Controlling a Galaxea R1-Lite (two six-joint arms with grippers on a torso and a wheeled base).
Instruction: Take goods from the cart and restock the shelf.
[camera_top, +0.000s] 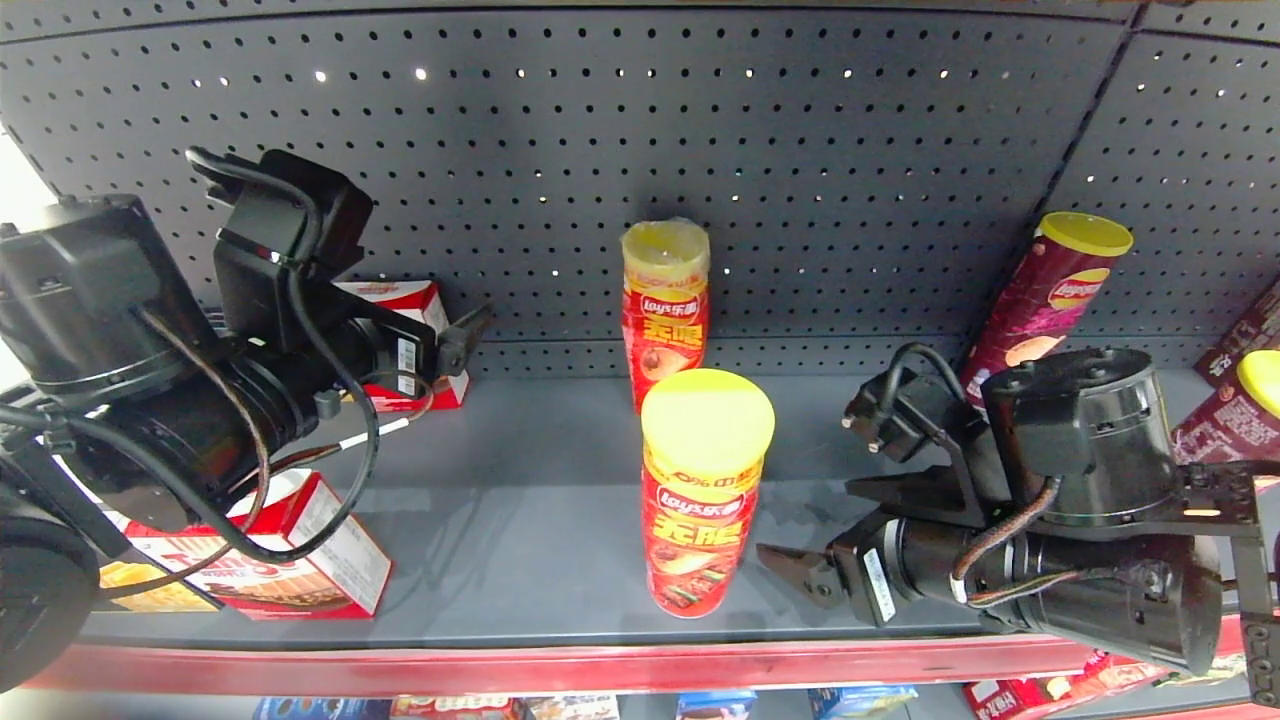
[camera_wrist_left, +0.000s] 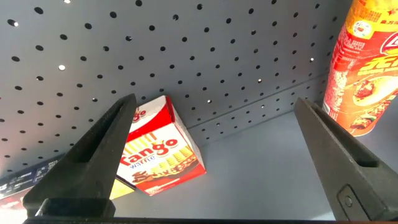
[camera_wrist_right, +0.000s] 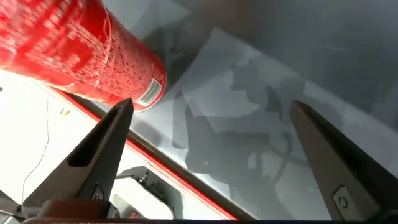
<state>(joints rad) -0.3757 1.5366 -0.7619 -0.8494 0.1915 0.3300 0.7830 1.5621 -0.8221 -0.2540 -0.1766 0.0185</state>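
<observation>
Two red chip cans with yellow lids stand upright on the grey shelf (camera_top: 520, 520): one near the front edge (camera_top: 703, 490), one behind it by the pegboard (camera_top: 665, 310). My right gripper (camera_top: 805, 518) is open just right of the front can, level with its lower half and not touching it. In the right wrist view the front can (camera_wrist_right: 81, 56) lies beyond one side of the open right gripper (camera_wrist_right: 211, 104). My left gripper (camera_top: 455, 345) is at the back left, open. In the left wrist view it (camera_wrist_left: 214, 102) faces a red-and-white wafer box (camera_wrist_left: 161, 149).
A maroon can (camera_top: 1045, 300) leans against the pegboard at right, with more maroon packs (camera_top: 1225, 405) beside it. Another wafer box (camera_top: 300, 555) lies at the front left. The shelf's red front lip (camera_top: 560, 665) runs along the bottom; more goods sit on the shelf below.
</observation>
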